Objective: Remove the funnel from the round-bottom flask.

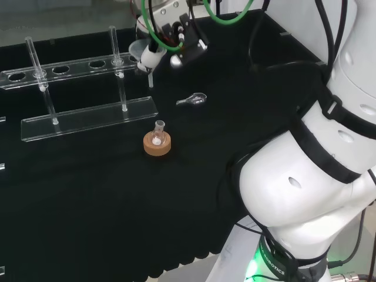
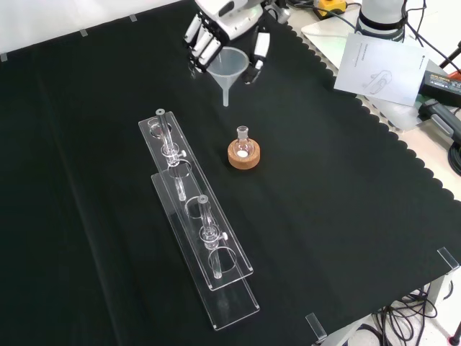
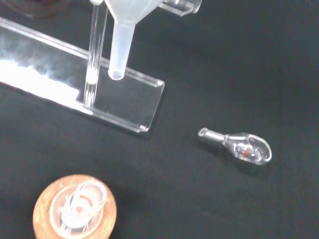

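Observation:
A small clear round-bottom flask (image 2: 243, 143) sits upright on a cork ring stand (image 2: 243, 156) near the middle of the cloth; the head view shows the flask (image 1: 158, 134) on the stand (image 1: 157, 145), and the wrist view looks down into the flask (image 3: 79, 204). The hand (image 2: 223, 29) is curled round a translucent white funnel (image 2: 228, 69), which hangs in the air well above and beyond the flask, stem pointing down. The same funnel (image 1: 143, 57) is up by the hand (image 1: 170, 35) in the head view, and its stem (image 3: 121, 47) shows close in the wrist view.
A clear rack (image 2: 194, 216) with test tubes stands left of the flask in the front view. A small clear glass pear-shaped flask lies on its side on the cloth beyond the flask in the head view. Papers and cables (image 2: 382, 65) lie off the cloth's scalloped edge.

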### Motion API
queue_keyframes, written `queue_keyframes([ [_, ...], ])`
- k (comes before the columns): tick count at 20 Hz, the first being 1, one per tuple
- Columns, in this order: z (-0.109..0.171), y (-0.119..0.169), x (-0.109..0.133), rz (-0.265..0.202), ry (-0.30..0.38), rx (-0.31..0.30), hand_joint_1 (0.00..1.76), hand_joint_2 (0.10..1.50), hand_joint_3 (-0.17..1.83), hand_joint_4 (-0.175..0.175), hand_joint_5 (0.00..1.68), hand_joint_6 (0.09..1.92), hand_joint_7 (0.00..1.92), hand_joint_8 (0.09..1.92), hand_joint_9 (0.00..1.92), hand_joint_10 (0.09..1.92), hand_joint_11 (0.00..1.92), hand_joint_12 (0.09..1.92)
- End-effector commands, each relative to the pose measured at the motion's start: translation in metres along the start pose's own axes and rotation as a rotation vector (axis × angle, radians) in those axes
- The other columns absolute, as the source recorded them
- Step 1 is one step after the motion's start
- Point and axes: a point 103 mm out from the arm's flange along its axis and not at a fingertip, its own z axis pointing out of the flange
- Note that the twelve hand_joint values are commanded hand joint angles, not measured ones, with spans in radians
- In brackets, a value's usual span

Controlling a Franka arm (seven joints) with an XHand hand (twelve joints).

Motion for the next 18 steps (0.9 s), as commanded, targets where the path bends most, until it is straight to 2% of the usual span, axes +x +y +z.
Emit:
queue_keyframes([
  [1, -0.023, 0.014, -0.021, 0.013, 0.024, -0.034, 0.79, 0.80, 0.49, -0.027, 0.60, 0.40, 0.62, 0.66, 1.05, 0.43, 0.69, 1.22],
  [10, -0.042, 0.053, -0.046, 0.017, 0.046, -0.065, 0.79, 0.80, 0.50, -0.027, 0.60, 0.43, 0.63, 0.67, 1.05, 0.43, 0.70, 1.22],
  [18, -0.046, 0.077, -0.045, 0.000, 0.037, -0.066, 0.79, 0.80, 0.50, -0.028, 0.60, 0.44, 0.63, 0.67, 1.05, 0.43, 0.70, 1.22],
])
